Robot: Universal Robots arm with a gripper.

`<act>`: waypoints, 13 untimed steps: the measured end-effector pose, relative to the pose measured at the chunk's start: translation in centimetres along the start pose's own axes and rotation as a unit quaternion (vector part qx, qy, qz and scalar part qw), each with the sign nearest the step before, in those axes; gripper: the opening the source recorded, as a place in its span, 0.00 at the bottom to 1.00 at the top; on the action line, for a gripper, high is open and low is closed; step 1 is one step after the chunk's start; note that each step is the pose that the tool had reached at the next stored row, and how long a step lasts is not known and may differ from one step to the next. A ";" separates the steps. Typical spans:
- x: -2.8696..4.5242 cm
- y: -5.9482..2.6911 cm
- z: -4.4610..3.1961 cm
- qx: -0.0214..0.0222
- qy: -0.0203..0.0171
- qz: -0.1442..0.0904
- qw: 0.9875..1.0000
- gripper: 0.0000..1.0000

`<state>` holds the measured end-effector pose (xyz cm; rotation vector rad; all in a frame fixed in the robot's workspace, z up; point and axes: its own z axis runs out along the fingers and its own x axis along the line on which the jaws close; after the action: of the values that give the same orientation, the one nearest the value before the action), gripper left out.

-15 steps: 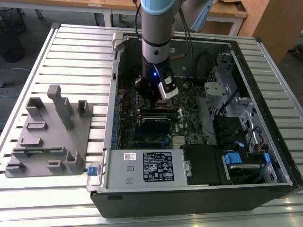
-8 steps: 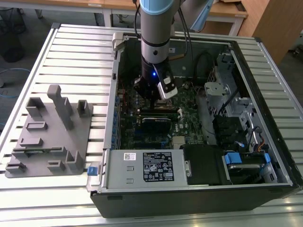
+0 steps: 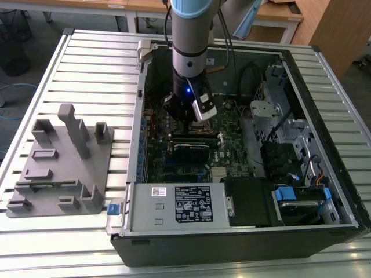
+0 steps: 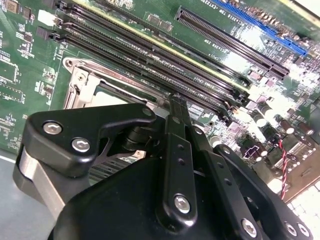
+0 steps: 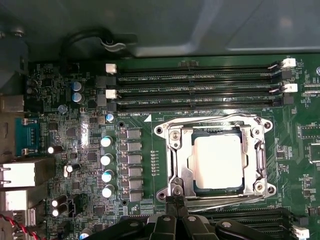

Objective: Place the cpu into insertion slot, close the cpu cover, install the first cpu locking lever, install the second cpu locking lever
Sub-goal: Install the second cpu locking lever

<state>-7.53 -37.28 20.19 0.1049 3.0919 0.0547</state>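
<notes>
The cpu [image 5: 218, 161], with its pale silver top, lies in the insertion slot [image 5: 265, 150]. The silver cpu cover [image 5: 181, 150] lies flat around it, and the chip shows through its window. One thin wire lever [image 5: 210, 120] runs along the socket's side by the memory slots, another [image 5: 225, 201] along the opposite side. My gripper [image 5: 176, 196] is shut, its tips touching at the socket's corner beside that second lever. I cannot tell whether the wire is between them. In the second wrist view the gripper [image 4: 175, 102] stands over the cover's edge [image 4: 82, 85]. In the exterior view the gripper [image 3: 184, 116] reaches down into the open computer case.
Long black memory slots [image 5: 200, 90] lie close beside the socket, and a row of capacitors [image 5: 106, 160] on another side. A black card [image 3: 191, 152] and the power supply [image 3: 174, 205] sit nearer the case's front. A grey fixture [image 3: 64, 162] rests on the slatted table at the exterior view's left.
</notes>
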 end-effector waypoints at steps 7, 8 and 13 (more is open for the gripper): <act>0.23 0.09 0.07 0.000 0.000 0.000 1.000 0.11; 0.26 0.10 0.08 0.000 0.000 0.000 1.000 0.11; 0.34 0.17 0.15 0.000 0.000 0.000 1.000 0.11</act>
<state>-7.85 -37.08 20.03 0.1049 3.0920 0.0545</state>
